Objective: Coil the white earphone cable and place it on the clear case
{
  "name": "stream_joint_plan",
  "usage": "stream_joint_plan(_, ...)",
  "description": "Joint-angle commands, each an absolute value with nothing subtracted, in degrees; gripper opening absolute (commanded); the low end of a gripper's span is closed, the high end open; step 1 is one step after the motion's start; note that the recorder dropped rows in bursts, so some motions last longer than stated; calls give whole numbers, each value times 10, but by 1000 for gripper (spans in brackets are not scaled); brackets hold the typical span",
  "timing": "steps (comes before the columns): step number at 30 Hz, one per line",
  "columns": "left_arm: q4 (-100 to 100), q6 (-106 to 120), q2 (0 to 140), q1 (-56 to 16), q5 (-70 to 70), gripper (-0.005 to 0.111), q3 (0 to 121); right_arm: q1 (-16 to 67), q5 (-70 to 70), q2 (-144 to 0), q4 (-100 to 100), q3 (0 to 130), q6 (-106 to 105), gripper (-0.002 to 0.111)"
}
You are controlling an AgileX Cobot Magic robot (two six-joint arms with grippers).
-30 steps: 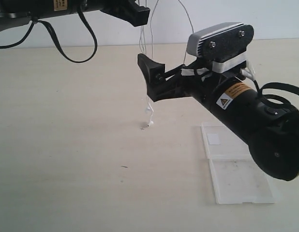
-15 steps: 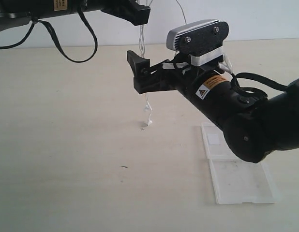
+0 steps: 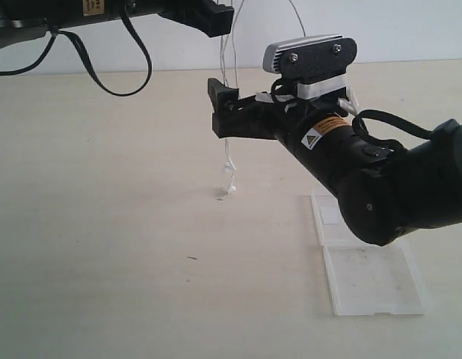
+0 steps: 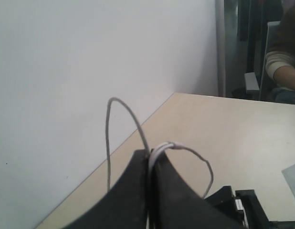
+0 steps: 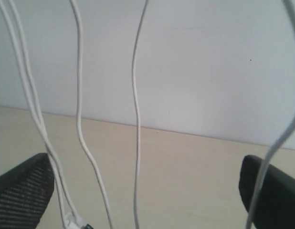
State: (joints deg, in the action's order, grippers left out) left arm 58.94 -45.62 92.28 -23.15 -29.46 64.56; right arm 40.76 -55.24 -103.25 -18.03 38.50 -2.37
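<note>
The white earphone cable (image 3: 228, 161), a very thin glossy wire, hangs in several loose strands from the left gripper (image 3: 218, 18), whose black jaws are pinched shut on it high above the pale matte table (image 3: 104, 224). Its small rounded earbuds dangle at the table surface; contact is unclear. The right gripper (image 3: 222, 112), black with ridged pads, stands wide open around the strands. The clear case (image 3: 373, 284), flat transparent plastic in two square halves, lies near right, well apart from the cable.
</note>
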Motion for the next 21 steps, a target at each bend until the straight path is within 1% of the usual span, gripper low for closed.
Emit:
stream_joint_plan(1,585,-471,916,-234,-303,0,646,409,-558,-1040,-174,404,-54,105)
stream_joint_plan(6,585,-480,916,-234,-304,0,646,409,-560,-1041,-170,414,-65,105)
stream_joint_plan(13,585,-480,916,-234,-306,0,646,409,-490,-1041,-166,440,-90,105)
stream_joint_plan(18,585,-481,916,-234,-306,0,646,409,-491,-1042,-178,444,-90,105)
stream_joint_plan(21,585,-481,916,-234,-306,0,646,409,-492,-1042,-206,444,-90,101)
